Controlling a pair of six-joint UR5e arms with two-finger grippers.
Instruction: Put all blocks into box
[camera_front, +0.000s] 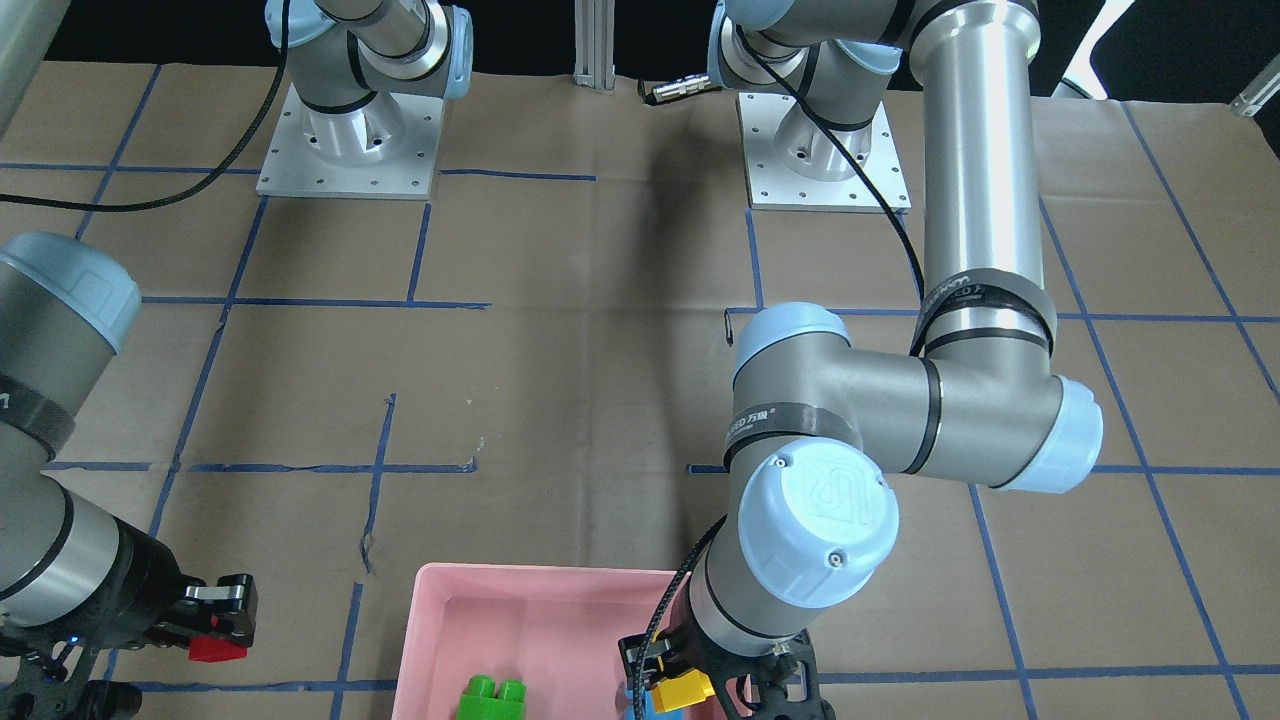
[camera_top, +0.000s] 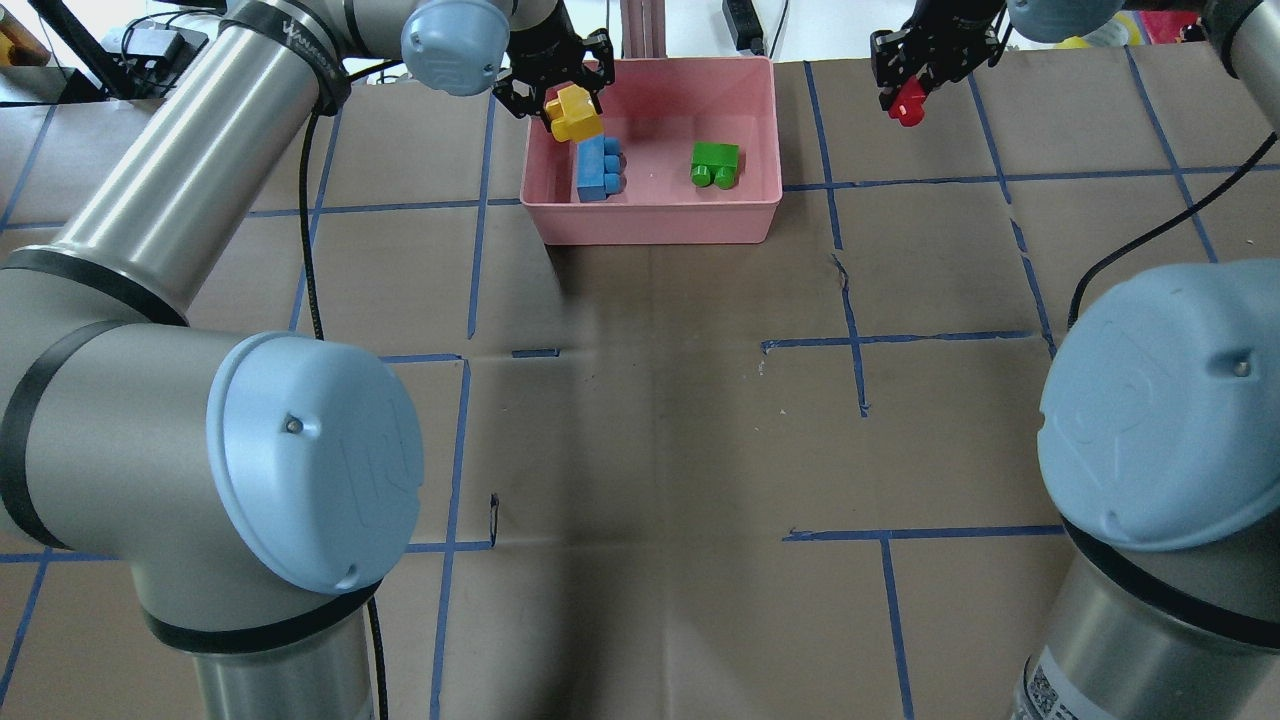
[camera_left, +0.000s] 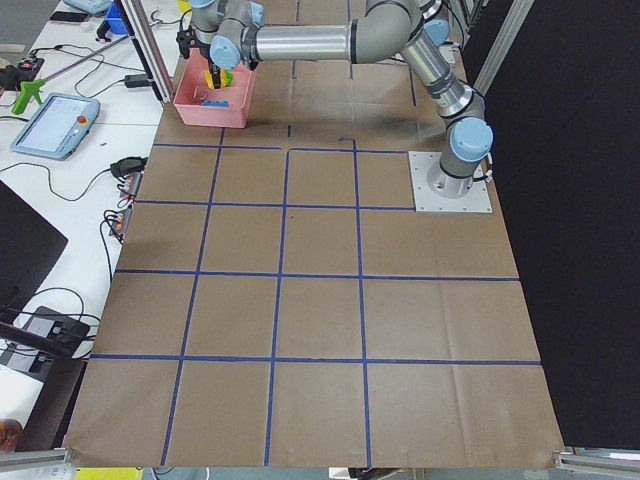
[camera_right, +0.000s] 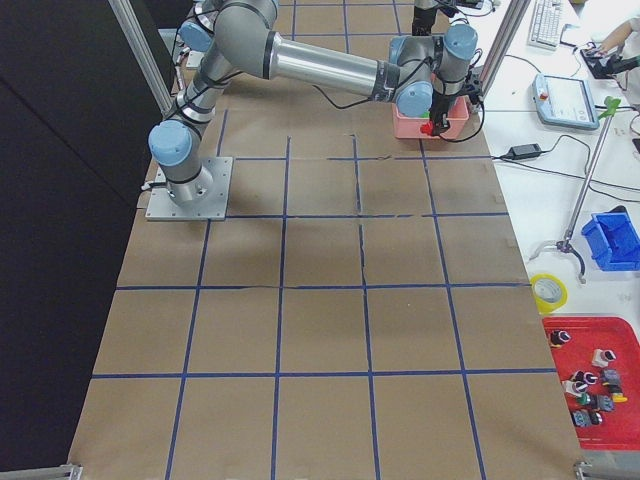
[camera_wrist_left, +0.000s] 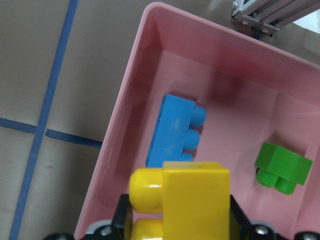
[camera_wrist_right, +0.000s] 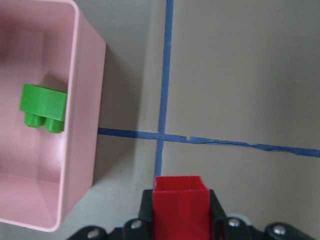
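The pink box (camera_top: 655, 222) stands at the far middle of the table. The light blue brick (camera_top: 597, 168) and the green brick (camera_top: 716, 165) lie inside it; both show in the left wrist view, blue (camera_wrist_left: 175, 131) and green (camera_wrist_left: 282, 166). My left gripper (camera_top: 565, 100) is shut on the yellow brick (camera_top: 574, 114) and holds it above the box's left end, over the blue brick. My right gripper (camera_top: 908, 90) is shut on the red brick (camera_top: 909, 103) and holds it above the table, to the right of the box. The red brick (camera_wrist_right: 181, 206) fills the bottom of the right wrist view.
Brown paper with a blue tape grid (camera_top: 850, 340) covers the table. Both arm bases (camera_front: 350, 150) stand on metal plates at the robot's side. An aluminium post (camera_top: 640, 30) rises just behind the box.
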